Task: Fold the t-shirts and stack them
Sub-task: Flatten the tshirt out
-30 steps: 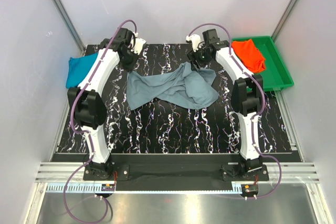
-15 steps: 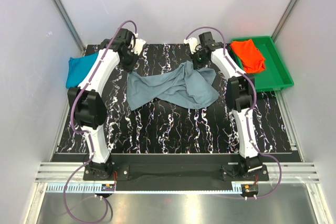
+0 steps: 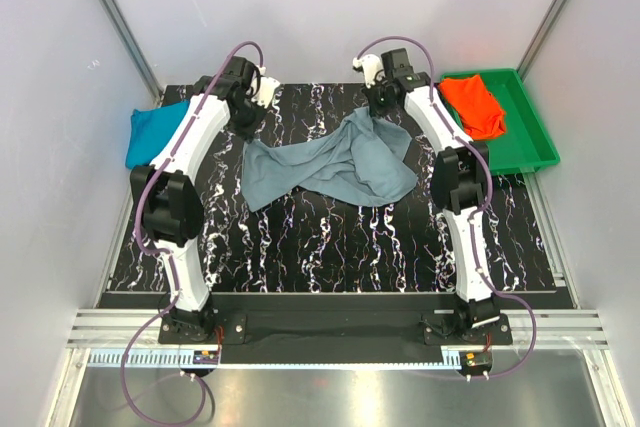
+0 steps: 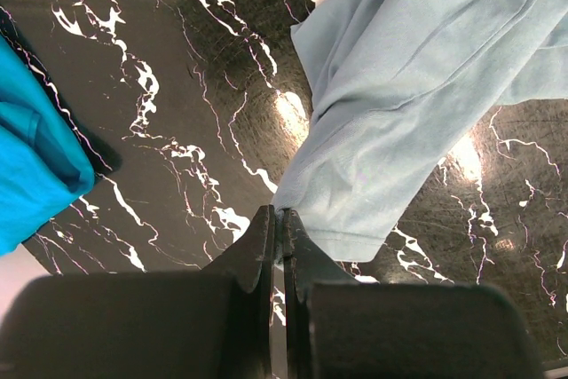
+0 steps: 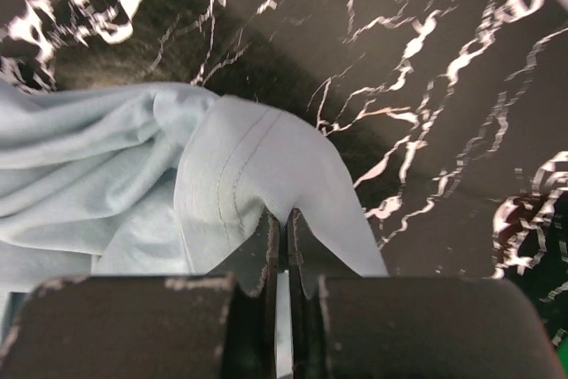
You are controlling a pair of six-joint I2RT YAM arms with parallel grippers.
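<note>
Grey shirt [image 3: 330, 165] rumpled mid-table, left gripper [image 4: 280, 219] pinching its far left corner, right gripper [image 5: 282, 224] pinching its far right fold, teal shirt [image 3: 152, 133] at left edge, orange shirt [image 3: 475, 105] in tray [image 3: 532, 143] far right.

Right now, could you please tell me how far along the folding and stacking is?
Nothing is stacked: the three shirts lie apart. In hand: the left tool and right tool are shut on edges of the rumpled grey shirt on the table. Left: folding it and the orange shirt bunched in the green tray; whether the teal shirt is folded is unclear.
</note>
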